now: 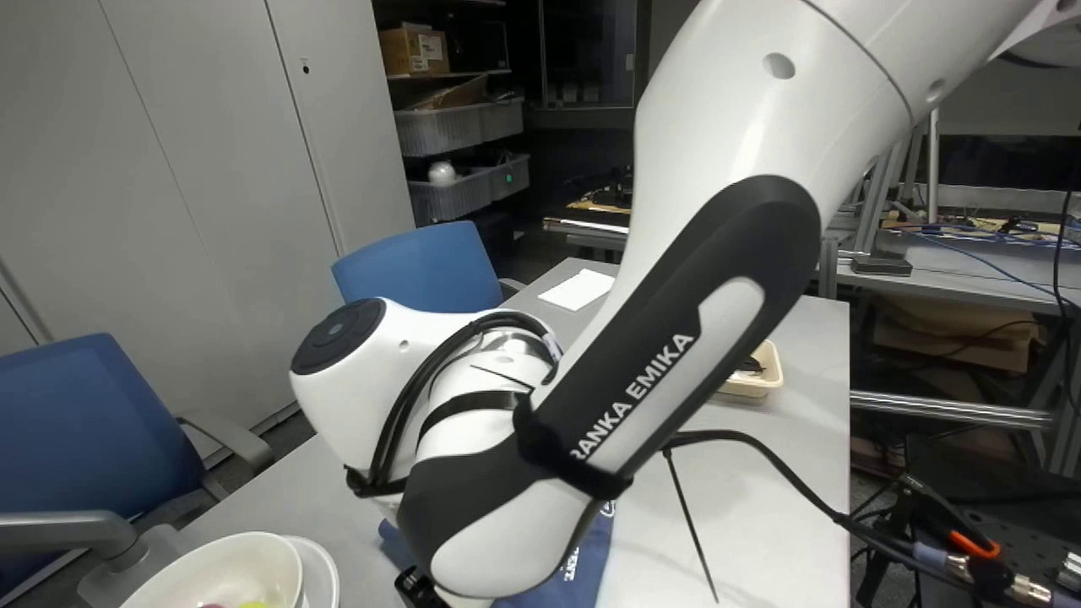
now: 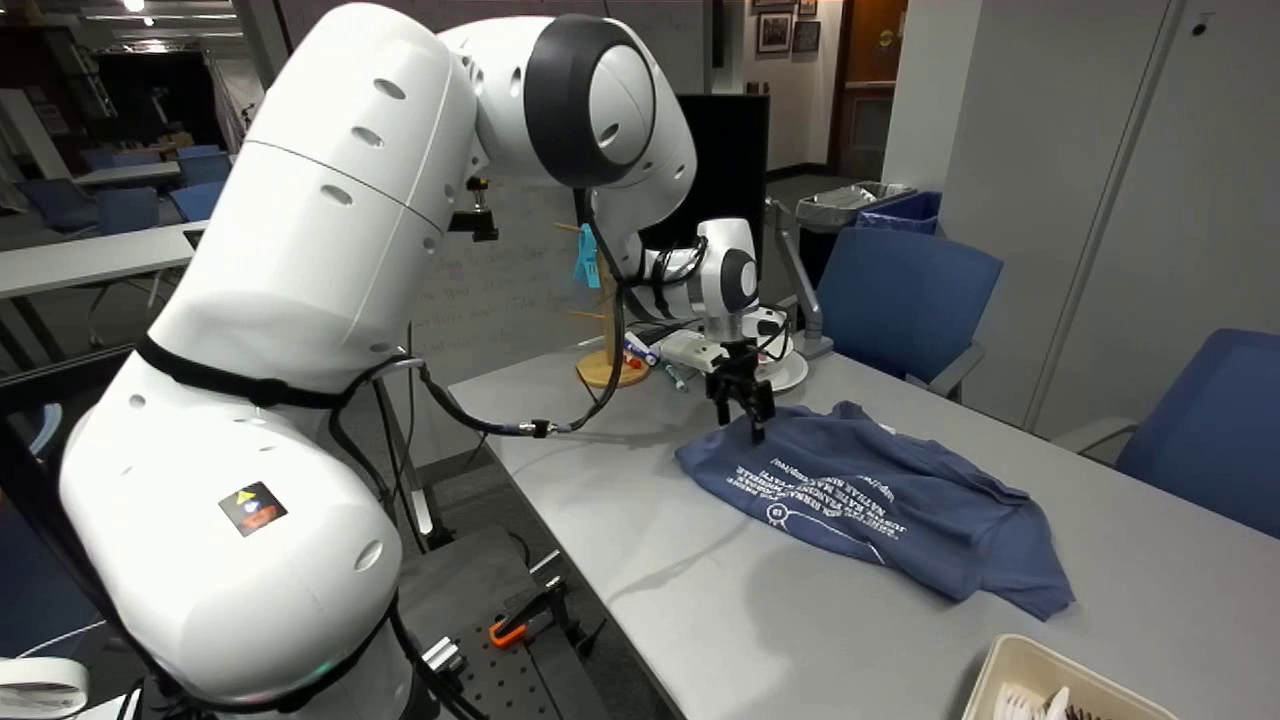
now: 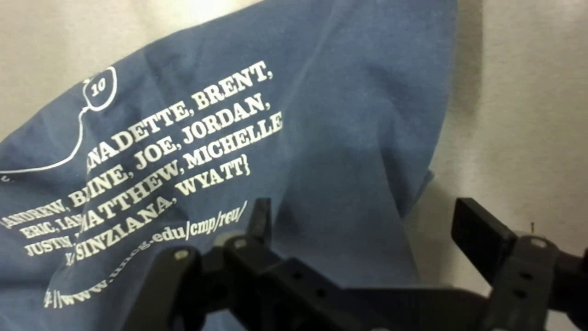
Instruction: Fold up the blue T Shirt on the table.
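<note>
The shirt (image 2: 880, 510) lies on the table (image 2: 650, 570), its long axis running from beneath the gripper (image 3: 363, 207) toward the tray (image 2: 1038, 662). The jaws stand wide, holding nothing, astride the shirt's edge: one over cloth, one beyond.

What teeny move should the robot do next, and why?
Maybe lower the gripper gently to the blue T-shirt: in the wrist view the gripper's fingers are wide apart, one over the shirt, the other past its edge, so closing once down there might pinch some cloth to fold.
</note>
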